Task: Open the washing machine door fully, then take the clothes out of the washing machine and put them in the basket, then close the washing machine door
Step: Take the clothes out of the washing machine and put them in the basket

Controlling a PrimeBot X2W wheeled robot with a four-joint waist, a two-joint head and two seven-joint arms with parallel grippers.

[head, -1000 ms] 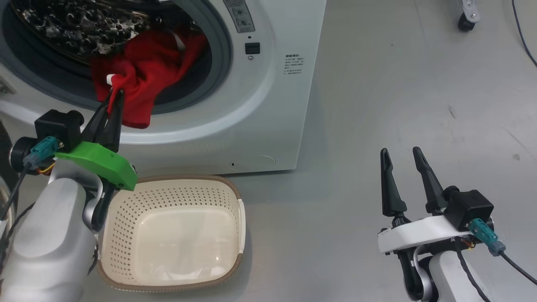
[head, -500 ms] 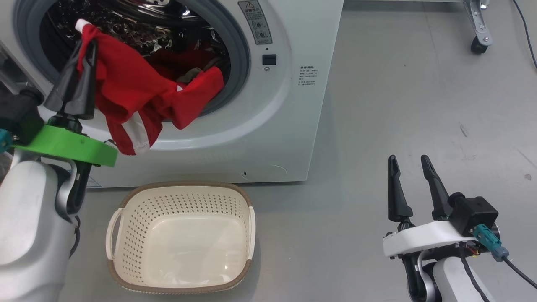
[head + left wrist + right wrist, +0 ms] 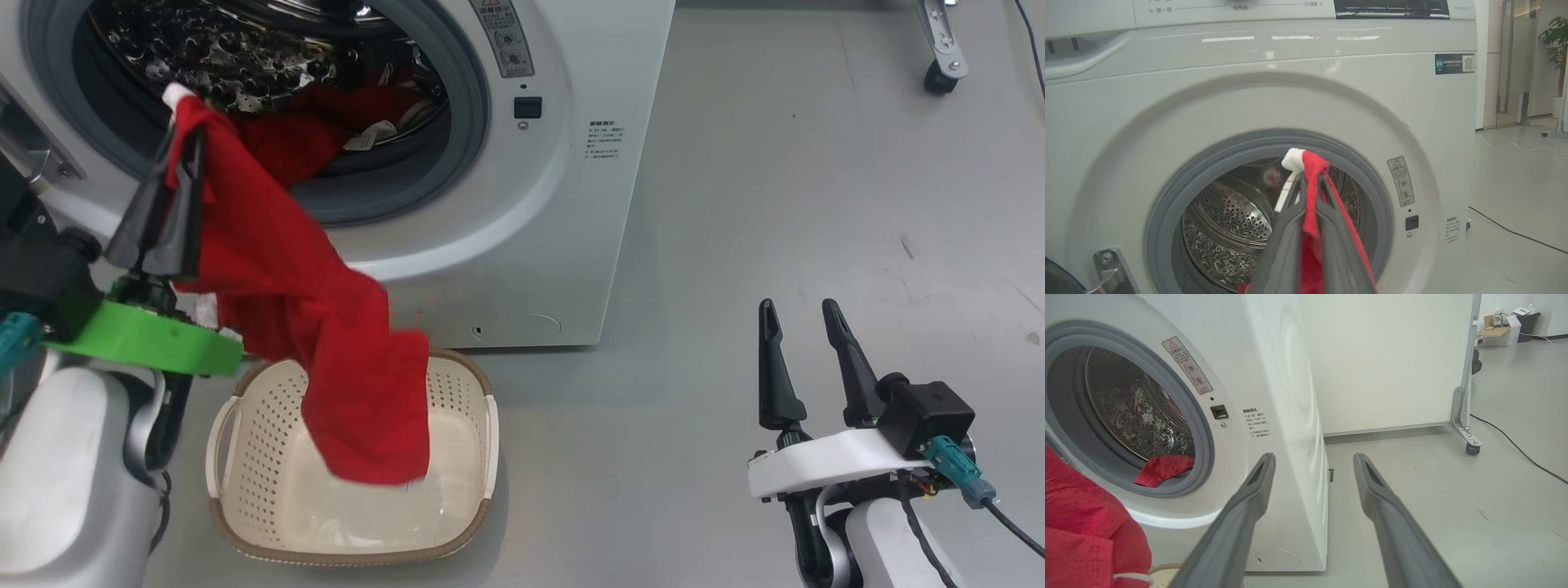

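**Helper:** Where is the red garment (image 3: 326,327) now?

**Me:** My left gripper (image 3: 186,139) is pinching its white-tipped corner, up in front of the washing machine (image 3: 571,204) opening. The rest hangs down, and its bottom end is inside the basket (image 3: 483,408). I can't tell if it touches the basket's bottom.

**Helper:** How do you drop it well?

**Me:** I'd bring the gripper over the middle of the basket and go lower. Then I'd let go, so nothing flops over the rim.

**Helper:** Is there room?

**Me:** Lots. The floor (image 3: 735,204) to the right of the basket is bare. My right gripper (image 3: 798,306) is spread wide, holding nothing, well apart on that side. The machine's front is just behind the basket's back rim, so I'd go slowly there. More red clothes (image 3: 326,114) lie in the drum (image 3: 204,49).
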